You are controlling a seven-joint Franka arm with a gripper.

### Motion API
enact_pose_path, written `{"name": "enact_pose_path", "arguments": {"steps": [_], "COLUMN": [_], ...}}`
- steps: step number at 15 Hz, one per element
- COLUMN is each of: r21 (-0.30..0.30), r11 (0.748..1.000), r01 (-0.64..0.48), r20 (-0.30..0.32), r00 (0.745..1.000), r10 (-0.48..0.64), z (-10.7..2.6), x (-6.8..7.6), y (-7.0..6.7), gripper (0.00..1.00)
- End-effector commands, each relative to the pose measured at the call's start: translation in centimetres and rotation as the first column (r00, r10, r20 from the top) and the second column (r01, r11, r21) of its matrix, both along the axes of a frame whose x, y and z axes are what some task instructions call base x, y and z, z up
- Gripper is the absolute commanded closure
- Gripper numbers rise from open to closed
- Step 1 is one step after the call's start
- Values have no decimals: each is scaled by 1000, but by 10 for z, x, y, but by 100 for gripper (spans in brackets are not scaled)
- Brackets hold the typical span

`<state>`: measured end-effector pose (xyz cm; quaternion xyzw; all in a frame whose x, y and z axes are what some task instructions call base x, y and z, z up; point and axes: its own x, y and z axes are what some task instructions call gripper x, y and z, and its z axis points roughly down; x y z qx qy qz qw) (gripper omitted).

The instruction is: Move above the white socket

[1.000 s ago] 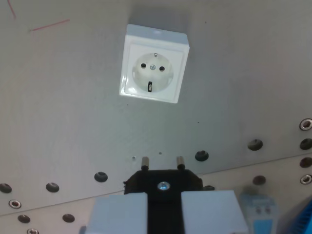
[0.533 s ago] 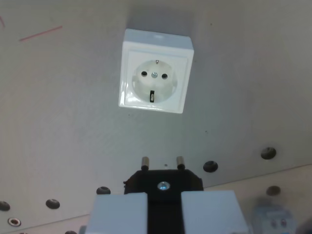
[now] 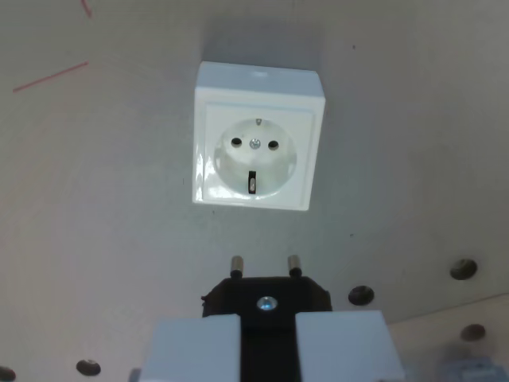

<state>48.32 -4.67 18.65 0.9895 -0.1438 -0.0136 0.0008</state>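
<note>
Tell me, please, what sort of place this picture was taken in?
Probably a robotics lab test bench: a square white plastic socket mounted alone on a flat grey board with drilled holes, and a gripper holding a black two-pin plug.

White socket [image 3: 257, 137] on a grey board [image 3: 95, 207] with red lines; black plug [image 3: 266, 298], pale pincer [image 3: 268, 348].

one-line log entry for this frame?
phase: approach | claw: shut on black plug | white socket: ahead, not yet under pins

Bare grey board [image 3: 111, 207] lies open between the black plug [image 3: 266, 296] and the white socket [image 3: 256, 139].
</note>
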Motion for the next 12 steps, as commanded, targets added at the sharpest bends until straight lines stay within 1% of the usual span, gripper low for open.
{"name": "enact_pose_path", "arguments": {"steps": [1,6,12], "r21": [-1,4,8], "r11": [997,995,994], "r01": [84,98,113], "r20": [103,104,104], "r00": [991,990,988], "r10": [-83,-98,-113], "z": [-15,-33,-50], "x": [-4,-5,-6], "y": [4,5,5], "gripper": [100,100,100]}}
